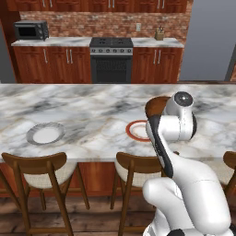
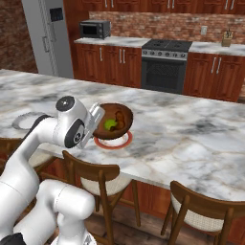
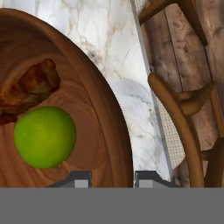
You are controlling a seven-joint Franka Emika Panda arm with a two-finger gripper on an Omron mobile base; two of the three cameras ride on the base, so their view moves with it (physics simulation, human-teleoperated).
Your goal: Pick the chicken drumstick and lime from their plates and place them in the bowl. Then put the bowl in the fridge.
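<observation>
The round dark reddish-brown wooden bowl (image 2: 114, 120), near the marble worktop's (image 2: 191, 139) front edge above the orange-red-rimmed plate (image 2: 114, 142), holds the tiny green lime (image 3: 44, 137) and golden-brown chicken drumstick (image 3: 28, 87). The end effector (image 3: 113, 178) straddles its rim, seemingly clenched on it. The bowl is probably stiff but smooth, and tilting it would roll the lime.

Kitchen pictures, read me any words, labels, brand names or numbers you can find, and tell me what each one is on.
No readable text in any view.
Fridge: a dark panel on the door, nothing legible on it.
Microwave: no brand or digits can be made out.
Oven: knobs and front carry no readable marks.
Bowl, lime, chicken drumstick and the orange-rimmed plate: no labels.
</observation>
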